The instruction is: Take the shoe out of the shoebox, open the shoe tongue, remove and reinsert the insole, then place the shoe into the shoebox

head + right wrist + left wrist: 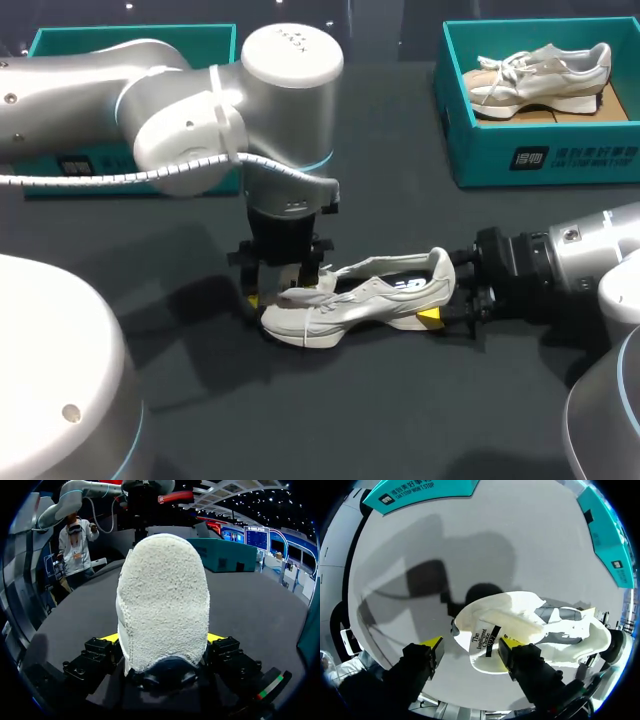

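A cream sneaker (372, 293) lies on the dark table in the middle of the head view, toe to the left. My left gripper (285, 288) hangs over its front. In the left wrist view that gripper (472, 644) stands open, with the white labelled tongue (482, 639) loose between its yellow fingertips (433, 643). My right gripper (438, 305) comes in from the right at the heel. In the right wrist view the fuzzy heel (162, 595) fills the gap, and both fingers of the right gripper (162, 639) press on it from the sides.
A teal shoebox (540, 152) stands at the back right with a second sneaker (540, 75) inside. Another teal box (60, 42) sits at the back left, partly behind my left arm. Bare table lies in front of the shoe.
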